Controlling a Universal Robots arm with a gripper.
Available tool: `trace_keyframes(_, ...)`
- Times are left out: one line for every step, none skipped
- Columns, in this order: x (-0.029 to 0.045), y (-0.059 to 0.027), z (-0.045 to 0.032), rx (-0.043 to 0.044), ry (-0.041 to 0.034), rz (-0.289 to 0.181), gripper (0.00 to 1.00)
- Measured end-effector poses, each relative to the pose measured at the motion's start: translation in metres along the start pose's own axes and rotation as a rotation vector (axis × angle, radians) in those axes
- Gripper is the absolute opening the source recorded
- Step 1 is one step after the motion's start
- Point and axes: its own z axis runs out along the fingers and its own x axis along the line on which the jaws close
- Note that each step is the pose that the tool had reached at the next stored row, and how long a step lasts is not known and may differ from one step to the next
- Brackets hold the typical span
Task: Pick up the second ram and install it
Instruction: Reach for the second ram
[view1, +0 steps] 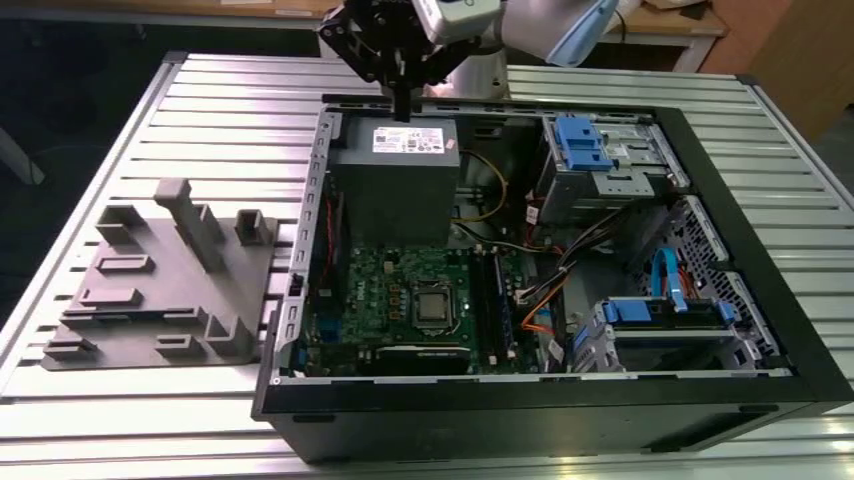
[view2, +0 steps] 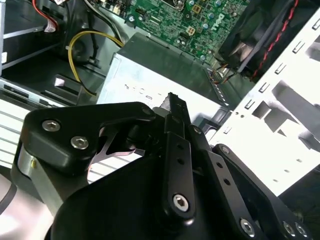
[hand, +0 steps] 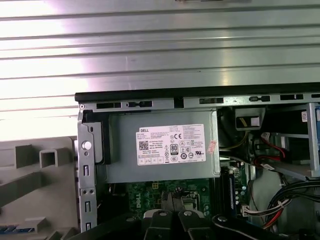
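Claw (view1: 400, 95) is hanging over the PSU (view1: 394, 180), top middle of the exterior view, shut on nothing, and I'm betting it's clear of the yellow wires (view1: 497, 190).

The exterior view looks steeply down from high off one edge of the table (view1: 134, 110), framing the whole computer case (view1: 534, 410). The first wrist view faces straight down over the case's opposite edge. The second wrist view slants close past the gripper (view2: 175, 107). All three share the power supply (hand: 160, 167).
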Motion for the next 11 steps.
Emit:
trace_keyframes(0.0018, -0.0001, 0.0000, 0.0000, 0.0000, 0.000, 0.07)
trace_keyframes(0.0036, -0.0003, -0.0001, 0.0000, 0.0000, 0.000, 0.07)
trace_keyframes(0.0055, -0.0004, -0.0001, 0.0000, 0.0000, 0.000, 0.07)
trace_keyframes(0.0074, -0.0006, -0.0001, -0.0001, 0.0000, 0.000, 0.07)
trace_keyframes(0.0093, -0.0007, -0.0002, -0.0001, 0.0000, 0.000, 0.07)
trace_keyframes(0.0116, -0.0009, -0.0003, 0.0000, 0.0000, 0.000, 0.07)
trace_keyframes(0.0140, -0.0011, -0.0003, 0.0000, 0.0000, 0.000, 0.07)
trace_keyframes(0.0163, -0.0012, -0.0003, 0.0000, 0.0000, 0.000, 0.07)
trace_keyframes(0.0186, -0.0014, -0.0004, 0.0000, 0.0000, 0.000, 0.07)
trace_keyframes(0.0209, -0.0016, -0.0004, 0.0000, 0.0000, 0.000, 0.07)
trace_keyframes(0.0232, -0.0017, -0.0004, -0.0001, -0.0001, 0.000, 0.07)
